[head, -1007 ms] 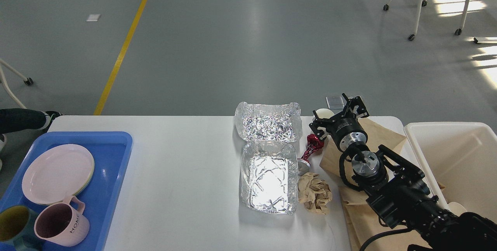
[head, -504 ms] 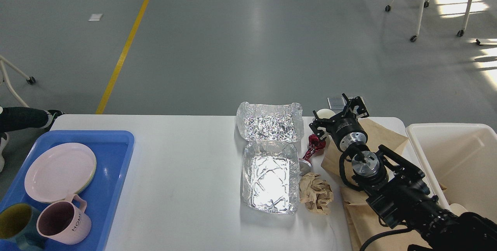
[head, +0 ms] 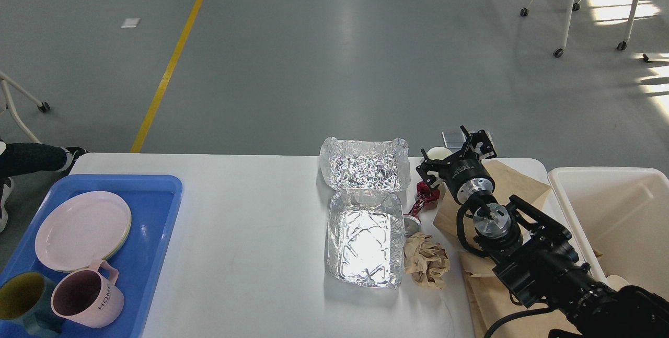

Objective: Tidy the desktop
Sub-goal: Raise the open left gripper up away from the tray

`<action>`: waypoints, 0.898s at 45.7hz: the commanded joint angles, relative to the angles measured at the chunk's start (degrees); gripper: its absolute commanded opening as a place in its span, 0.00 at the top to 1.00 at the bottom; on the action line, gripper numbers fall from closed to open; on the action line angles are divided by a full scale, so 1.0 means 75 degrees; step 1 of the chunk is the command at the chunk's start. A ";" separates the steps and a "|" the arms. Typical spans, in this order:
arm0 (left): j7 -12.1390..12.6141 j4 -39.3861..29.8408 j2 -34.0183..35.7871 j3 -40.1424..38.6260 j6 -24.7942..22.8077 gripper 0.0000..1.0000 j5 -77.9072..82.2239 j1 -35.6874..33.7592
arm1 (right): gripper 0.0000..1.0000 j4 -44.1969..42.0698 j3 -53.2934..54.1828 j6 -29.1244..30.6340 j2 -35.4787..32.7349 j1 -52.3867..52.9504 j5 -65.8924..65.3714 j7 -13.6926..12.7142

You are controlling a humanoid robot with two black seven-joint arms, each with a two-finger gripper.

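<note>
**Right arm reaching over the messy end of the surface**

The white surface (head: 251,233) is filling the lower part of the view, and the right gripper (head: 456,156) is hanging over its far right corner. The black right arm (head: 528,259) is coming in from the bottom right and stretching up and away toward the far edge. Its silver wrist rings are facing the camera.

The gripper is spreading its fingers wide, and nothing is sitting between them. One finger (head: 426,171) is pointing down near a red wrapper (head: 424,197). The other finger (head: 481,142) is sticking up past the far edge. I cannot tell if the gripper is touching anything. A small white cup (head: 438,153) is peeking out just behind it.

Brown paper (head: 515,181) is lying under the arm. A foil box (head: 366,233) is lying open in the middle, with its lid (head: 364,171) tipped back. A crumpled paper ball (head: 427,260) is sitting just beside the box. A cream bin (head: 616,212) is standing at the right. A blue tray (head: 151,233) at the left is holding a plate (head: 82,231) and a pink mug (head: 86,299).

The left arm is not showing.
</note>
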 commanded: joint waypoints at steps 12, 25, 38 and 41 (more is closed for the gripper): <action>0.0009 -0.0005 -0.0547 -0.0056 -0.0003 0.04 0.0016 -0.0110 | 0.00 0.0000 0.0000 0.0000 0.0000 0.0000 0.0000 0.0000; 0.0033 -0.0005 -0.1132 -0.0044 -0.0073 0.04 0.0016 -0.0192 | 0.00 0.0000 0.0000 0.0000 0.0000 0.0000 0.0000 0.0000; -0.0061 -0.0005 -0.1906 -0.0255 -0.0120 0.04 0.0004 0.0159 | 0.00 0.0000 0.0000 0.0000 0.0000 0.0000 0.0000 0.0000; -0.0061 -0.0005 -0.1988 -0.0278 -0.0121 0.04 0.0004 0.0347 | 0.00 0.0000 0.0000 0.0000 0.0000 0.0000 0.0000 0.0000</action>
